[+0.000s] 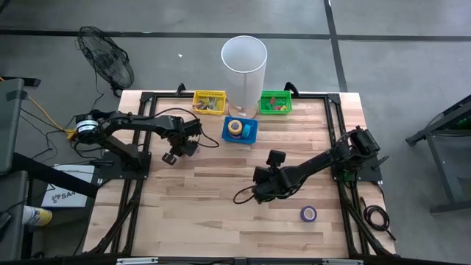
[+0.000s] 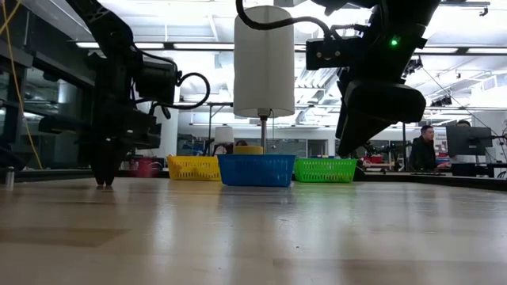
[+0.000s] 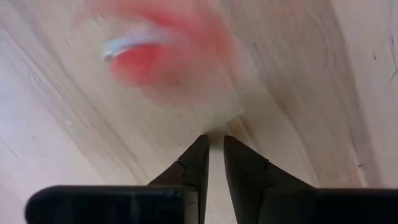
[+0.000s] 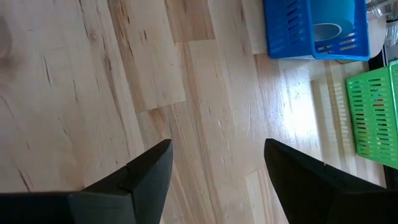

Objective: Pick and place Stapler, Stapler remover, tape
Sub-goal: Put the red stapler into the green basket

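Left gripper (image 1: 170, 157) down at the table (image 1: 221, 221), fingers nearly together, nothing visibly held; blurred red object (image 3: 163, 53) just ahead. Right gripper (image 1: 259, 193) spread wide, empty. Purple tape (image 1: 308, 214) near right edge, apart

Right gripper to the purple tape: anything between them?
Nothing. High view shows only bare table between the right gripper and the tape.

Blurred red thing (image 3: 163, 53), unidentifiable
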`<state>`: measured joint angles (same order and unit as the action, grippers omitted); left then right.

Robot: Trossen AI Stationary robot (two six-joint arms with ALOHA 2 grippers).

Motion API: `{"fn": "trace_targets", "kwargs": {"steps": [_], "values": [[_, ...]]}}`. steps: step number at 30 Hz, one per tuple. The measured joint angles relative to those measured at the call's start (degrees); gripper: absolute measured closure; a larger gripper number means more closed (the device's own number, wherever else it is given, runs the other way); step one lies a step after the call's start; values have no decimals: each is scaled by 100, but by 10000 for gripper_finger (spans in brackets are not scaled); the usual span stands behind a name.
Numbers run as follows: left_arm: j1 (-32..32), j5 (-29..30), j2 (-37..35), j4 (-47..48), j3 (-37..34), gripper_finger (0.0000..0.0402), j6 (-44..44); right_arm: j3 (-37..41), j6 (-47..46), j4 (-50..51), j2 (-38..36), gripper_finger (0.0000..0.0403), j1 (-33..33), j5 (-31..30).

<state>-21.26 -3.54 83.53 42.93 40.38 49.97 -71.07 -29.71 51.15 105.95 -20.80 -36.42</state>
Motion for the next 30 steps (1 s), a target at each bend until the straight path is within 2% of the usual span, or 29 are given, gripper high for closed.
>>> {"fn": "trace_targets", "kwargs": {"steps": [11, 14, 17, 22, 30], "values": [[-4, 63, 0, -55, -15, 283, -106, -2, 15, 1, 0, 157, 0, 63], [-4, 26, 0, -235, -24, 264, -466, -2, 15, 1, 0, 157, 0, 131], [-4, -66, 2, -630, -26, 248, -850, -2, 15, -1, 0, 157, 17, 129], [83, -402, 0, -1628, -4, 226, -926, -2, 15, -42, 0, 157, 20, 88], [696, -432, 10, -3104, -15, 215, -898, 134, 16, -191, 1, 157, 17, 109]]}}
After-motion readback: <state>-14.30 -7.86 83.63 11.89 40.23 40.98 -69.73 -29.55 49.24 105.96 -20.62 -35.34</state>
